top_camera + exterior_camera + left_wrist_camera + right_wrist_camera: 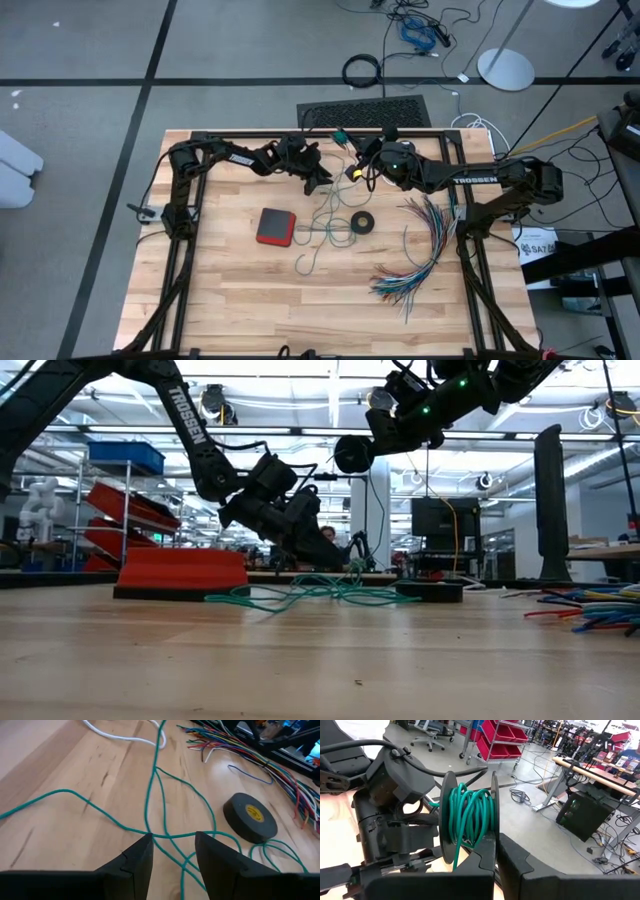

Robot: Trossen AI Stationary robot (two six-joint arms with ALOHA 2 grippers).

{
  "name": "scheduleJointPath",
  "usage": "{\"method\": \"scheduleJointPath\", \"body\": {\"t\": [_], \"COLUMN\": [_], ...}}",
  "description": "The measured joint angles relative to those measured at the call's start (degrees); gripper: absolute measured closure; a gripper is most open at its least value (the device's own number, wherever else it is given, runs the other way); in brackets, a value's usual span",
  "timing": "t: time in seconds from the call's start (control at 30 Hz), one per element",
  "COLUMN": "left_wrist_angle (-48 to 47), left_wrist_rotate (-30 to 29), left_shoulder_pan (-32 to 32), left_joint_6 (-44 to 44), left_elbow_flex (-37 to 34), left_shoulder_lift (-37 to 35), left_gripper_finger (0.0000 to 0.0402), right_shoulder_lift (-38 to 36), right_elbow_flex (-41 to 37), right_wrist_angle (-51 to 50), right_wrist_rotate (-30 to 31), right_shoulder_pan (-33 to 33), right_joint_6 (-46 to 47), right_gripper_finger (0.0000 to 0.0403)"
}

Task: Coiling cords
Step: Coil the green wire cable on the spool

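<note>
Between the fingers of my left gripper [172, 855], which stand apart and low over the table [240, 290], strands of the teal-green cord [150, 805] cross; I judge I have it there to feed or guide the slack. Just beyond those fingers, off to one side, lies the black tape ring [250, 817], its yellow centre label too small to read. Farther out the white cord [120, 737] curves past, and the multicoloured wires [260, 757] fan beyond the ring.

My right gripper [495, 852] is raised above the table, fingers pressed together on the rim of a black spool [470, 817] wound with teal-green cord, presumably held up so the cord can wind on.

"TROSSEN" reads in white on the right arm [475, 181]. A red block [276, 226] sits aside, near the left gripper.
</note>
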Motion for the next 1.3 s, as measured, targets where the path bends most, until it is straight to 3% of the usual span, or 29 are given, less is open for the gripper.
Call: {"method": "scheduleJointPath", "body": {"t": [0.43,0.73,1.03,1.3], "left_wrist_angle": [-0.2,-10.9,-7.9,-3.6], "left_wrist_rotate": [1.1,-1.4,-6.9,-10.5], "left_shoulder_pan": [0.5,0.3,-5.0,-5.0], "left_joint_6": [0.2,6.0,6.0,6.2], "left_elbow_flex": [0.0,0.0,0.0,0.0], "left_shoulder_lift": [-0.6,-8.3,-10.3,-10.2], "left_gripper_finger": [0.0249,0.0249,0.0249,0.0249], "right_shoulder_lift": [0.0,0.0,0.0,0.0], "right_elbow_flex": [0.0,0.0,0.0,0.0], "right_wrist_angle": [0.0,0.0,0.0,0.7], "right_wrist_rotate": [0.0,0.0,0.0,0.0], "right_shoulder_pan": [0.0,0.0,0.0,0.0], "right_joint_6": [0.0,0.0,0.0,0.0], "right_gripper_finger": [0.0403,0.0403,0.0403,0.0403]}}
